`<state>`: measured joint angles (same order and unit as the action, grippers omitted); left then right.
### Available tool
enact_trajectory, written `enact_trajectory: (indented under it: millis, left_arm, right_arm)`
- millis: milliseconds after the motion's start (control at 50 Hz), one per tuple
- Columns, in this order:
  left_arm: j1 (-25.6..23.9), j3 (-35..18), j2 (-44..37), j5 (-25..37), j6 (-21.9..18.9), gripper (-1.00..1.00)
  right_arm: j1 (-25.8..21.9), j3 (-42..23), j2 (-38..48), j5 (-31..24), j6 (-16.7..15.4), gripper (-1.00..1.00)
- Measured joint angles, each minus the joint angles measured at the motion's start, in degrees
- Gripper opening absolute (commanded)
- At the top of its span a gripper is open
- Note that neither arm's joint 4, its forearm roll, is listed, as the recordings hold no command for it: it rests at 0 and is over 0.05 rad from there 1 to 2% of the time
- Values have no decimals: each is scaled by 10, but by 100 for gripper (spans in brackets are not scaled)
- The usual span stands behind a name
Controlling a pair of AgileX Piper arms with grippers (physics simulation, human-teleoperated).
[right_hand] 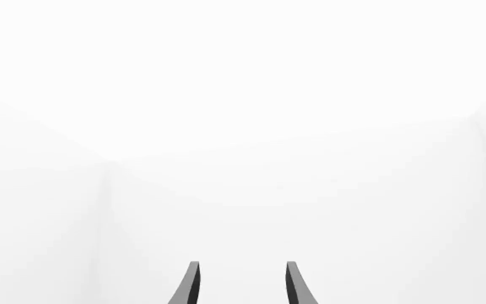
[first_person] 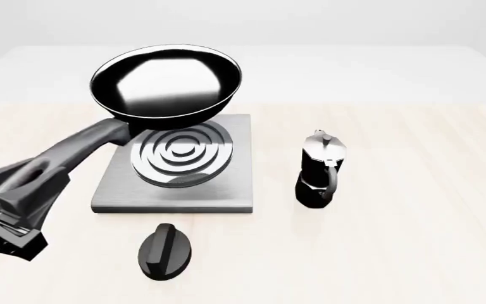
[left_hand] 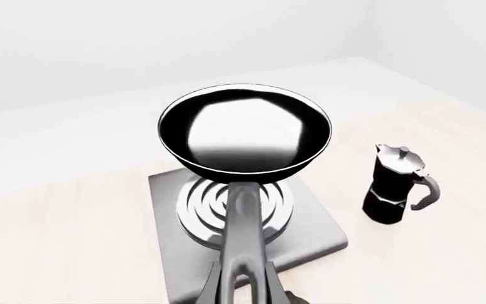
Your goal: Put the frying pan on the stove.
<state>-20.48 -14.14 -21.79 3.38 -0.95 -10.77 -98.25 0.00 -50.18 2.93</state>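
Gripping the long dark grey handle, the left gripper (first_person: 19,202) at lower left holds the glossy black frying pan (first_person: 167,82) aloft over the brushed grey square stove (first_person: 226,183), presumably for lowering. Right gripper (right_hand: 240,285) stands open, empty.

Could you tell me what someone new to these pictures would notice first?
The glossy black frying pan stands out, held in the air by its long handle in the left gripper, hanging above the stove with its silver rings. To the stove's right stands a moka pot, and a small black knob lies on the table nearer the camera.
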Motion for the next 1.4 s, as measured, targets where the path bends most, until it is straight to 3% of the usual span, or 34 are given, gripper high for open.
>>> enact_trajectory:
  millis: [1400]
  left_arm:
    - [14,69,-115,-132,30,-100]
  right_arm:
    - [3,7,0,8,1,100]
